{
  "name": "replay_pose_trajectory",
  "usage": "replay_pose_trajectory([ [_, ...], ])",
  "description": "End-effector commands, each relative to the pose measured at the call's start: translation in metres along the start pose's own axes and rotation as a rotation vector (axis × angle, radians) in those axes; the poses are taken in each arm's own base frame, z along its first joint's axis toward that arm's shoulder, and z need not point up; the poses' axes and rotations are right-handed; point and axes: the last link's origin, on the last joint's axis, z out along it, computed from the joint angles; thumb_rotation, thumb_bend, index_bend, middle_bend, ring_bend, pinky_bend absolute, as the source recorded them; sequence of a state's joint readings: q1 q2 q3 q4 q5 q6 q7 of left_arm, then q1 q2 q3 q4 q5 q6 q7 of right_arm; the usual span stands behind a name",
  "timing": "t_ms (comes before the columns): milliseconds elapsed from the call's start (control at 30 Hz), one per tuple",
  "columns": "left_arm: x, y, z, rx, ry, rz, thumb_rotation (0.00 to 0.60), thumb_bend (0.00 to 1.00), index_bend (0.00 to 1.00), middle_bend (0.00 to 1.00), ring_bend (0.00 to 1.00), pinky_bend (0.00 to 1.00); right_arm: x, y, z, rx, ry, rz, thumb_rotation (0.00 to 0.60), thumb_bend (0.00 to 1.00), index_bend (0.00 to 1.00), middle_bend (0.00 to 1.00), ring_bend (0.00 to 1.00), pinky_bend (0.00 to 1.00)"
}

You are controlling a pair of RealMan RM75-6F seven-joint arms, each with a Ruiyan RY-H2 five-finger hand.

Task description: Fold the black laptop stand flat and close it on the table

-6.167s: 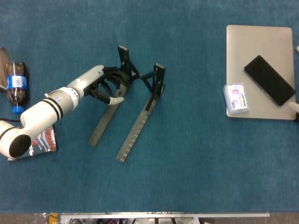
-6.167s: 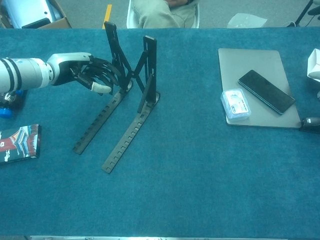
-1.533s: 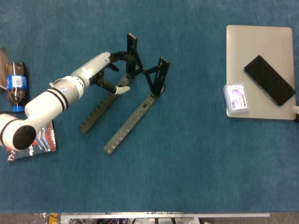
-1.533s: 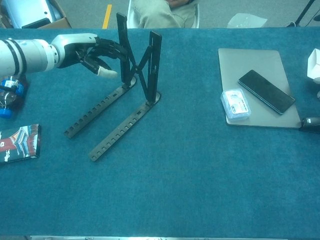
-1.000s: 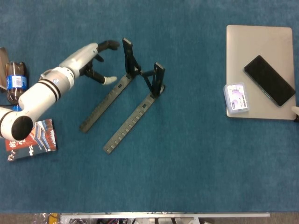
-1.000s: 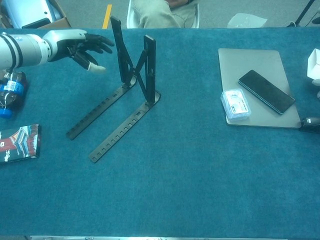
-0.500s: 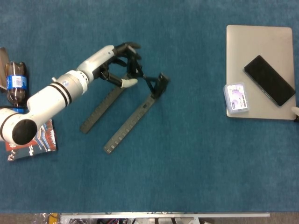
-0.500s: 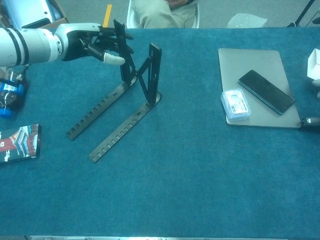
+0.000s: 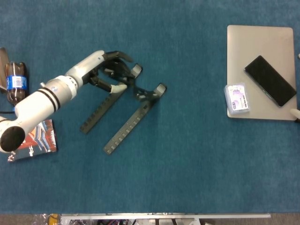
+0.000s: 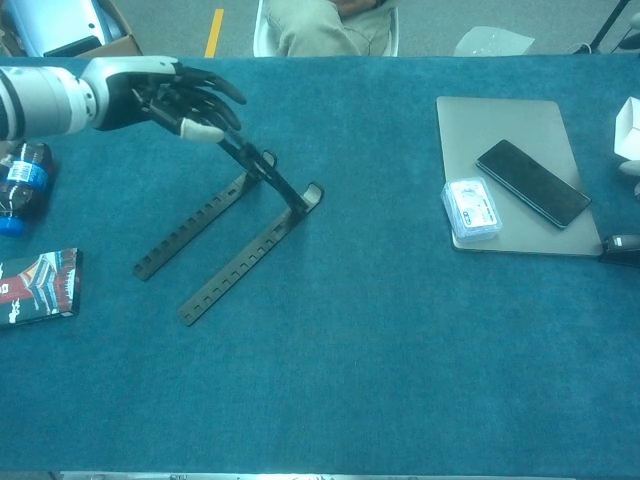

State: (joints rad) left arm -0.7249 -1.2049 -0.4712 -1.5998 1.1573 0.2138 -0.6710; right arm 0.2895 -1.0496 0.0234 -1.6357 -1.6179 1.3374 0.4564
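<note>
I am working over the teal table [image 9: 187, 178], which is filling both views. The black laptop stand [image 9: 123, 119] is lying left of centre: two long notched rails are running side by side on a diagonal, from the lower left up toward the upper right, their free ends pointing lower left. At the upper-right ends the short support arms are leaning over low, crossing toward the upper left in the chest view, no longer upright but not yet flat on the rails. My left hand [image 10: 180, 105] is reaching in from the upper left, its dark fingers [image 10: 222, 92] curling over the top of those arms and pressing on them; whether I am truly gripping them I cannot tell. At the right edge of the chest view something pale is showing, perhaps my right hand; too little is visible to tell
</note>
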Motion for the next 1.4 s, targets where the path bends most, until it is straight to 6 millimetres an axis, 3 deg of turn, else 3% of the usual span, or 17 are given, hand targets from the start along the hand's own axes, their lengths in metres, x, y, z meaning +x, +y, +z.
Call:
replay_pose_trajectory([
  [33,0.008,-0.01,-0.005,0.024,0.023,0.047,0.6,0.25,0.23,0.33,0.23,0.19,-0.001,-0.001,0.001,0.002,-0.002,0.0,0.6,0.09,0.08,0.15,0.14,0.22],
  [367,0.025,-0.017,-0.024,0.037,0.079,0.15,0.6,0.25,0.22,0.29,0.19,0.19,-0.003,-0.004,0.004,0.016,-0.011,0.004,0.6,0.09,0.08,0.15,0.14,0.22],
  [800,0.017,-0.001,-0.038,0.0,0.059,0.232,0.6,0.25,0.19,0.24,0.17,0.19,-0.001,0.0,0.003,0.015,-0.006,0.012,0.6,0.09,0.08,0.15,0.14,0.22],
  [1400,0.023,-0.007,-0.058,0.042,0.113,0.21,0.6,0.25,0.08,0.15,0.13,0.19,-0.001,0.006,0.002,0.012,-0.009,0.023,0.6,0.09,0.08,0.15,0.14,0.22],
])
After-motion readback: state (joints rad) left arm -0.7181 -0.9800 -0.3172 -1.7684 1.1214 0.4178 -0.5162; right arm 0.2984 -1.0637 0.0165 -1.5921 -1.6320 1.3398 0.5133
